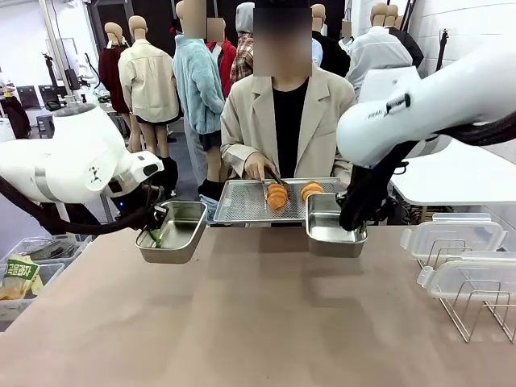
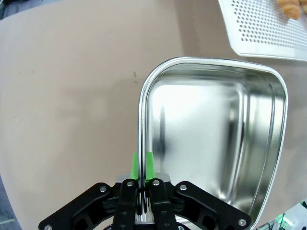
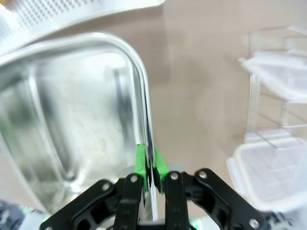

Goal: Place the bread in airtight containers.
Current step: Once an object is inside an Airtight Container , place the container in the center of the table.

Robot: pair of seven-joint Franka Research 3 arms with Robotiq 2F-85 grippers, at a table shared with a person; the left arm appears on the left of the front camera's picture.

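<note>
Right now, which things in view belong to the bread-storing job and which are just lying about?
Job: bread; left pan; right pan; clear lids; perforated tray; person's tongs.
Lying about: wire rack under the lids; green packet at far left.

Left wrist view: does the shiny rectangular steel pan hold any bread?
No, the inside of the shiny steel pan is bare metal.
</note>
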